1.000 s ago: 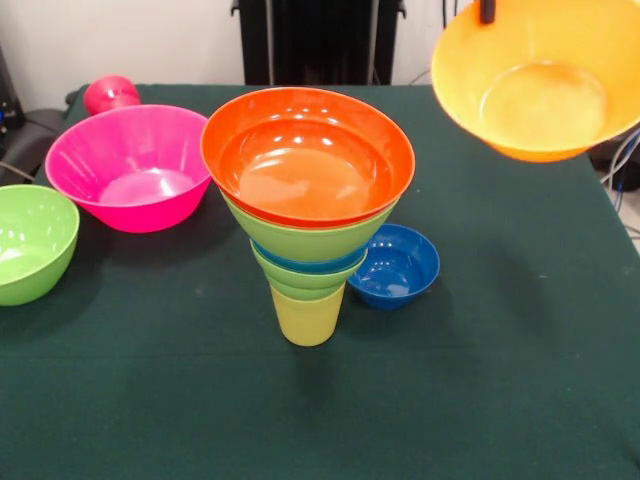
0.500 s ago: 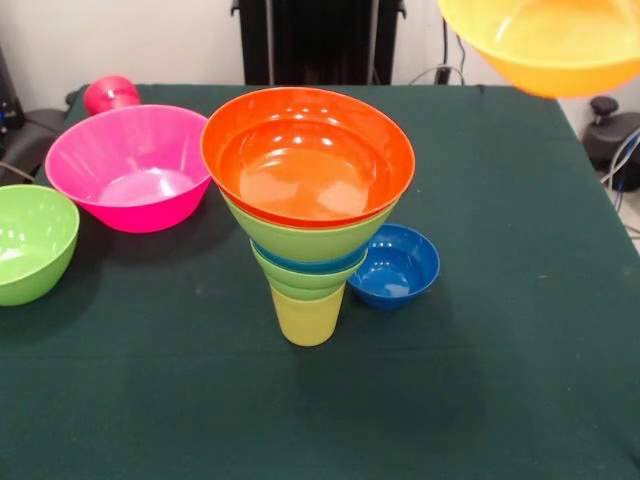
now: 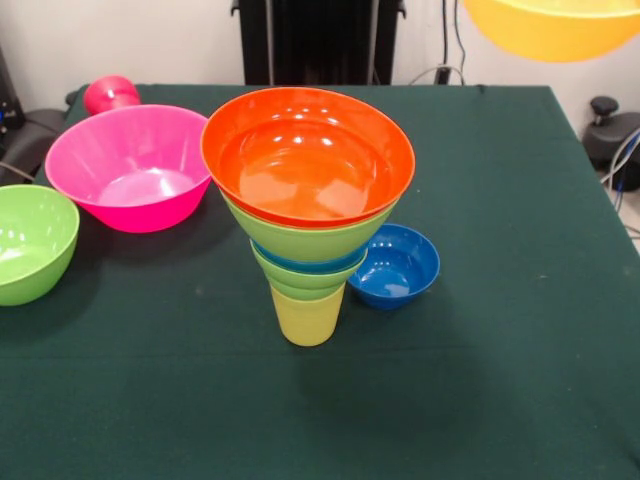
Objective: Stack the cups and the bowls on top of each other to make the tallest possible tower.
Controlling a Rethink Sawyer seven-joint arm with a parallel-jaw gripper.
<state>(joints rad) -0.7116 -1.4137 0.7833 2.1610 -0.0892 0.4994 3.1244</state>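
The tower [image 3: 308,235] stands mid-table on a pale yellow cup [image 3: 307,318]. Nested lime green bowls [image 3: 310,243] and a blue one sit above it, with a wide orange-red bowl [image 3: 307,155] on top. A yellow-orange bowl [image 3: 552,30] hangs in the air at the top right, cut off by the picture's upper edge. Whatever holds it is out of view, and so is the gripper. On the cloth lie a pink bowl [image 3: 130,165], a lime green bowl [image 3: 30,240] at the left edge, and a small dark blue bowl [image 3: 397,265] right beside the tower. A reddish-pink cup [image 3: 110,93] stands behind the pink bowl.
The table [image 3: 480,380] is covered with dark green cloth. Black equipment [image 3: 610,135] and cables sit off its right edge, with a dark object at the far left.
The yellow-orange bowl has risen and drifted slightly right, so only its underside shows now. The black finger seen on its rim a second ago has left the picture. The tower has not moved.
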